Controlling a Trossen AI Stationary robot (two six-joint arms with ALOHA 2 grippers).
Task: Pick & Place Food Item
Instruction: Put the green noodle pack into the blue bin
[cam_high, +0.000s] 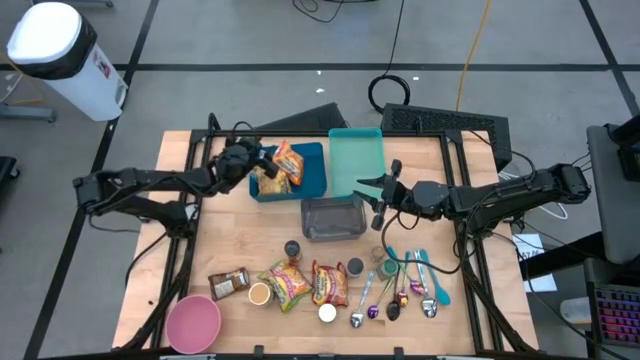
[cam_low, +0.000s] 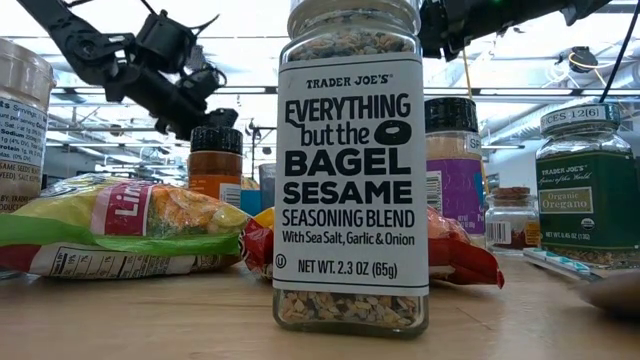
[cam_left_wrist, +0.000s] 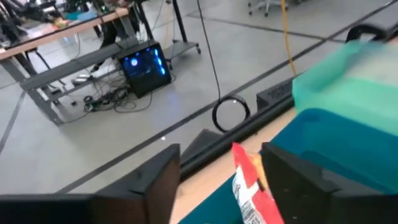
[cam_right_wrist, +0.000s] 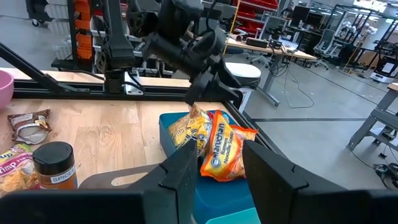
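Left gripper (cam_high: 262, 163) hides part of the noodle packets (cam_high: 283, 166).

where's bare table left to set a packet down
Bare wood lies left of the grey bin, between the blue bin and the pink bowl. The front strip, with packets, jars and spoons, is crowded.

Two arms reach over the table (cam_high: 230, 250). Three open bins stand at its middle: one blue bin (cam_high: 312, 170), one teal bin (cam_high: 355, 158), one grey bin (cam_high: 332, 218). The blue bin holds two noodle packets (cam_high: 281, 166). One pink bowl (cam_high: 193, 323) sits at the near left corner. Three more snack packets (cam_high: 300, 283) lie in the front row. Spice jars (cam_high: 292, 248) and spoons (cam_high: 420, 280) are too crowded for a sure count.
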